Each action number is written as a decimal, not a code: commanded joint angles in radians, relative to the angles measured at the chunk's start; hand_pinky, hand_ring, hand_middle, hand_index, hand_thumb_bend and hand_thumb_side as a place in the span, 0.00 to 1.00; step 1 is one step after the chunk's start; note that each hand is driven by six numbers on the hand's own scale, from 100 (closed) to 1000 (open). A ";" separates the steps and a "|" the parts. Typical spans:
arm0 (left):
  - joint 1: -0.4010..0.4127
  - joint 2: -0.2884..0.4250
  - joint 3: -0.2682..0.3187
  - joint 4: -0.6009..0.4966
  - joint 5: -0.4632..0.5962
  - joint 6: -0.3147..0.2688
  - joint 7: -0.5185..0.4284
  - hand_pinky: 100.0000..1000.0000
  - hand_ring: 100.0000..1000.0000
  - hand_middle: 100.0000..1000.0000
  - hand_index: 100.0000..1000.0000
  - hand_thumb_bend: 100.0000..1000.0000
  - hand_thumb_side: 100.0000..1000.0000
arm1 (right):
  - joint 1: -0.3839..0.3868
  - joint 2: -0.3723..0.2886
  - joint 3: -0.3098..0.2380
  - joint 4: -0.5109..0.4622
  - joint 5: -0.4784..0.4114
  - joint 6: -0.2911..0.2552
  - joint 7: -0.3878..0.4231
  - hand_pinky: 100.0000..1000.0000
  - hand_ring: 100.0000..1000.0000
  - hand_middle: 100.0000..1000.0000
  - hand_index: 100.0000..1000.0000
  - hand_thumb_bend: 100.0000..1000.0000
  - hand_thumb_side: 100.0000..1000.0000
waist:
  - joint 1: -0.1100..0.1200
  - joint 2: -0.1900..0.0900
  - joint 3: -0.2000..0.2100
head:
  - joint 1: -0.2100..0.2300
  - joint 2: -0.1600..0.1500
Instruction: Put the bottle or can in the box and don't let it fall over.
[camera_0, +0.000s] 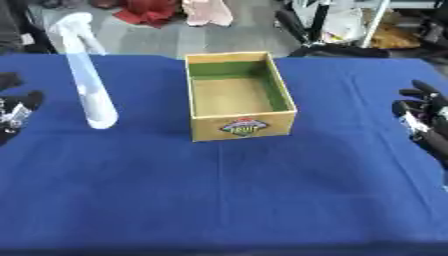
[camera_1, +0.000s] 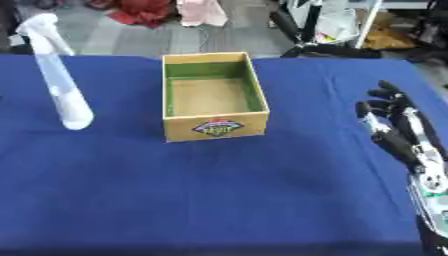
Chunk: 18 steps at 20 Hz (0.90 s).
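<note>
Left eye view: bottle (camera_0: 90, 82) stands left of the box (camera_0: 239, 95); my left hand (camera_0: 17, 112) and right hand (camera_1: 401, 131) rest with fingers apart.

Both views look down from the robot's head onto a blue table (camera_0: 262, 190), facing forward from close range. They share the box (camera_0: 239, 95) near centre and the spray bottle (camera_0: 87, 75) at upper left; the right eye view sits slightly rightward, showing more of the right hand (camera_1: 407, 135).
</note>
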 joint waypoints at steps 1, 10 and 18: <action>-0.039 0.058 -0.024 0.027 -0.015 0.010 0.005 0.80 0.72 0.82 0.93 0.71 0.69 | -0.017 -0.023 -0.005 -0.010 -0.009 -0.001 0.001 0.82 0.79 0.80 0.95 0.23 0.53 | -0.001 -0.005 -0.005 | -0.003 0.006; -0.187 0.098 -0.085 0.249 -0.034 0.013 0.085 0.80 0.72 0.82 0.92 0.74 0.66 | -0.018 -0.012 0.000 -0.017 -0.023 0.002 0.004 0.82 0.79 0.80 0.95 0.22 0.53 | -0.006 0.003 -0.032 | 0.012 0.006; -0.311 0.121 -0.098 0.451 -0.032 -0.032 0.142 0.79 0.71 0.81 0.92 0.72 0.64 | -0.024 0.002 0.007 -0.023 -0.040 0.001 0.010 0.82 0.79 0.80 0.95 0.21 0.54 | -0.012 0.021 -0.066 | 0.035 0.006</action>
